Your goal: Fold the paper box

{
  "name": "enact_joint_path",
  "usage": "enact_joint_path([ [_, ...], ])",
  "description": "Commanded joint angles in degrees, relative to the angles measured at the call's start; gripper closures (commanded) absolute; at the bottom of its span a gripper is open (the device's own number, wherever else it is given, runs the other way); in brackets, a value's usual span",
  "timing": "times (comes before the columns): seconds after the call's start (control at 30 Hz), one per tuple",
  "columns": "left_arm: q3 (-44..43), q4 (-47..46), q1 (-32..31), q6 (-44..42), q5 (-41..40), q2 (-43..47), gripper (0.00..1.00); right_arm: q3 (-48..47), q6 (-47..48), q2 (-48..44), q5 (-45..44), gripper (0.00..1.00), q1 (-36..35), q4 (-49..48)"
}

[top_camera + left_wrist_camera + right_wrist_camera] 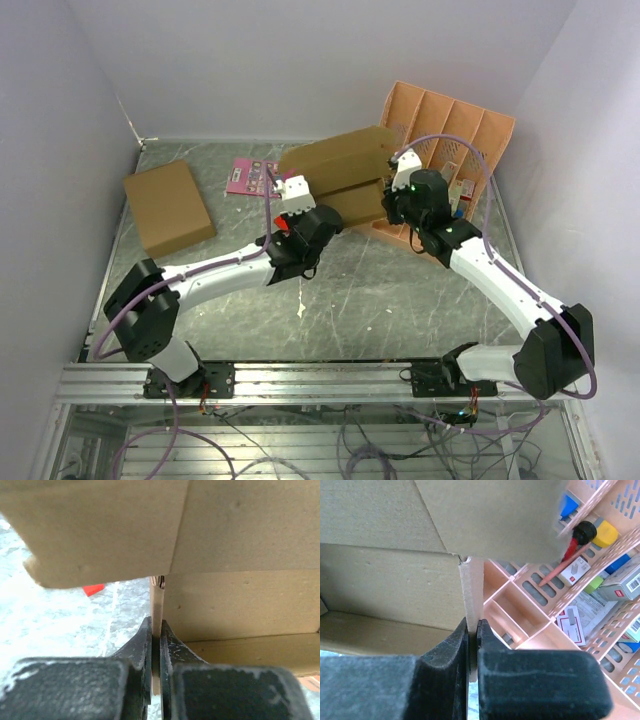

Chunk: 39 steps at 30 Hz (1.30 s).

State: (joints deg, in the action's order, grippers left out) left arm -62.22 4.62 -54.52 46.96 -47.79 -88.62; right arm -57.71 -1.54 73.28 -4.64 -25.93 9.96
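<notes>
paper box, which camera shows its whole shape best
Top external: only there does the paper box show its overall shape. The wrist views show just close-up panels and the flap edge each gripper pinches: left gripper, right gripper.

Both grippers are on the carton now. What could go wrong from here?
The left gripper and right gripper each pinch only a thin panel edge of the paper box; pulling apart could tear it or let it slip. The orange organizer sits close beside the box, so a swinging flap may snag it.
</notes>
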Motion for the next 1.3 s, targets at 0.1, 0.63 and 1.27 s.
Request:
enact_joint_path([
  [0.1, -3.61, 5.18, -0.41, -0.89, -3.47, -2.53, 0.84, 2.10, -0.69, 1.77, 0.12, 1.00, -3.60, -3.62],
  [0.63, 0.94, 5.89, -0.41, 1.51, 0.77, 6.31, 0.50, 1.57, 0.61, 4.31, -3.91, 1.00, -3.75, -4.43],
  [1.27, 4.19, 7.17, -0.45, -5.08, 15.43, 11.88, 0.44, 1.46, -0.04, 6.07, 0.98, 1.00, -2.66, -2.28],
])
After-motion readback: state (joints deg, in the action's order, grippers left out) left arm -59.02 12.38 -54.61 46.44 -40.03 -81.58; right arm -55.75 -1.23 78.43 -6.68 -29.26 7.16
